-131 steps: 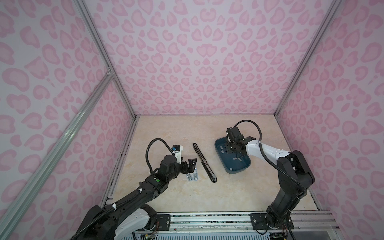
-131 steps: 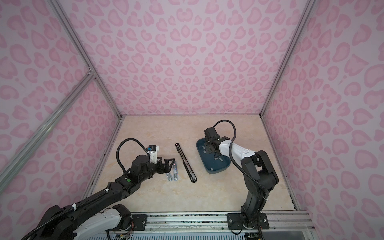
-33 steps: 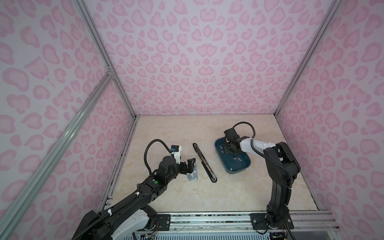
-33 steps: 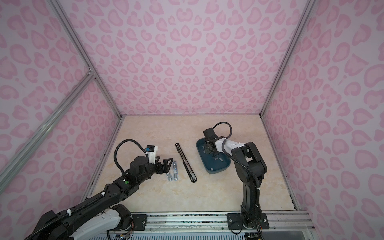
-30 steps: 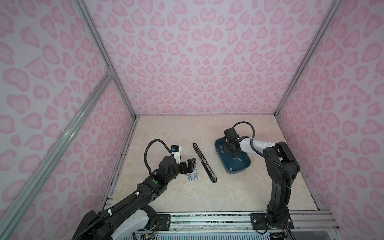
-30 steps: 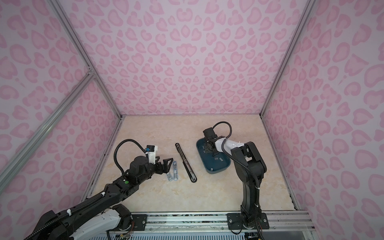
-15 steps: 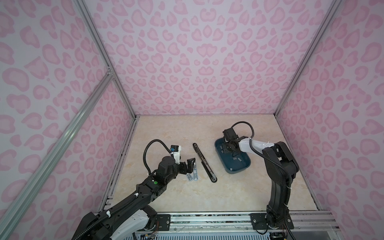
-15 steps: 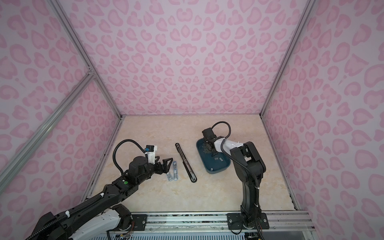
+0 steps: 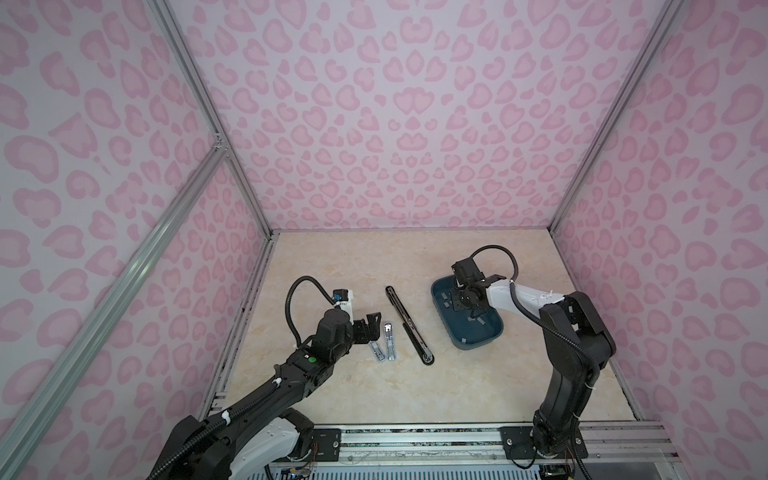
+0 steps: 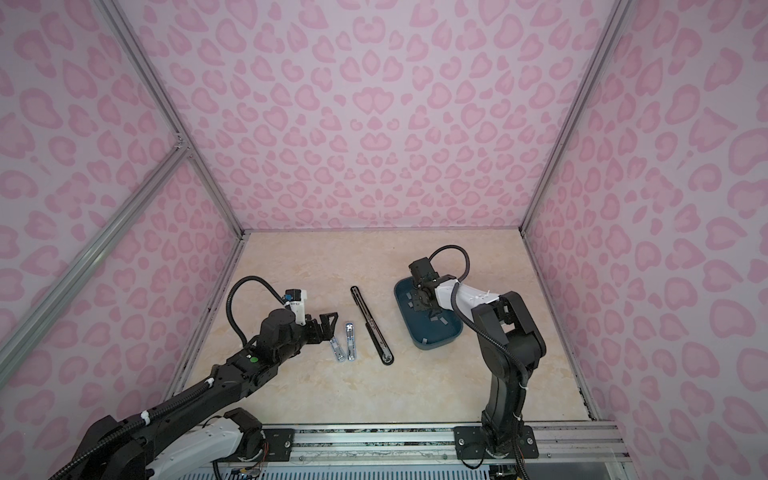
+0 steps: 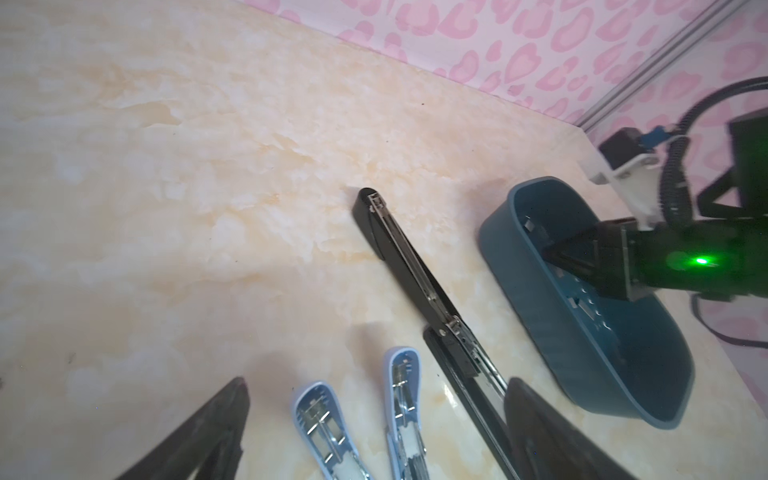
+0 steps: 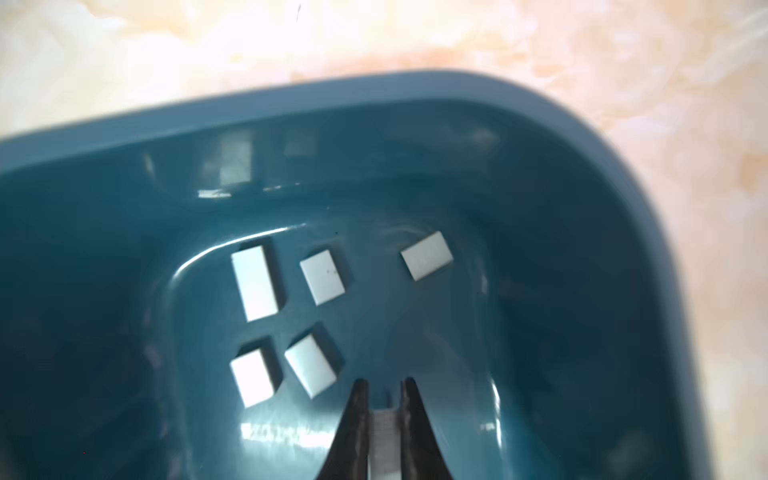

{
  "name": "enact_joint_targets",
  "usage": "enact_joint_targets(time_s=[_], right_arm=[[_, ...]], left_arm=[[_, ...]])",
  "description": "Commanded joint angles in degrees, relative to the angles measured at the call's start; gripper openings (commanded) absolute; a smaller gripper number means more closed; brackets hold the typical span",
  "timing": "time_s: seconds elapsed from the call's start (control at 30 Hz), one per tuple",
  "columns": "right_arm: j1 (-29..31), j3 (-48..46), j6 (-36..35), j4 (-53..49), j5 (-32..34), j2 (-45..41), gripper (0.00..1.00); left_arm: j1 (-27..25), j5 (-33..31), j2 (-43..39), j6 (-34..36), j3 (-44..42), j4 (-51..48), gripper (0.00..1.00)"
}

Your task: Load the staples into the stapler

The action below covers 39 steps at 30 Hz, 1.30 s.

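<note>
The right claw (image 12: pixel 384 395) pinches one staple strip (image 12: pixel 384 440) inside the blue tray (image 12: pixel 374 104). Other staples (image 12: pixel 322 276) lie loose on its floor. The strip is likely light, stiff, slick and brittle, so a gentle mid-length grip suits it. Well apart from the tray, the left claw (image 11: pixel 377 380) hangs spread.

In the right wrist view the frame edge is cutting off the staple strip (image 12: pixel 384 440) inside the right gripper (image 12: pixel 385 380), and the blue tray (image 12: pixel 374 91) rim is blurring; in the left wrist view the light-blue staplers (image 11: pixel 326 419) and black stapler (image 11: pixel 415 266) are running out of frame.
</note>
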Motion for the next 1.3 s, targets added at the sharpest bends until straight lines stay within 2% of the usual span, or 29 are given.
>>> enact_joint_targets(time_s=[0.0,0.23,0.5,0.73,0.87,1.07,1.17,1.27], right_arm=[[0.9,-1.5,0.8,-0.1,1.1,-3.3,0.12],[6.6,-1.9,2.7,-0.9,6.7,-10.2,0.11],[22.5,1.8,8.4,-1.1,13.2,-13.4,0.13],[34.0,0.6,16.0,7.0,12.7,-10.2,0.14],[36.1,1.2,17.9,9.1,11.6,-6.3,0.13],[38.5,1.3,20.7,14.1,9.5,-2.6,0.13],[39.6,2.1,20.8,14.9,9.7,-0.5,0.13],[39.9,2.9,21.4,14.9,8.5,1.8,0.12]], left_arm=[[1.3,-1.8,0.0,-2.6,0.9,-2.2,0.97],[2.0,-8.6,-1.7,-6.1,1.3,-7.4,0.97],[2.5,-11.1,-2.5,-7.2,1.6,-10.0,0.97],[2.6,-15.4,-6.6,-8.6,0.8,-13.4,0.97],[2.6,-20.9,-10.6,-12.1,-0.1,-16.6,0.97],[2.7,-34.4,-13.1,-24.4,0.9,-27.0,0.97],[2.8,-36.6,-13.1,-27.2,1.8,-30.0,0.97],[2.7,-36.3,-12.8,-27.8,1.5,-29.7,0.97]])
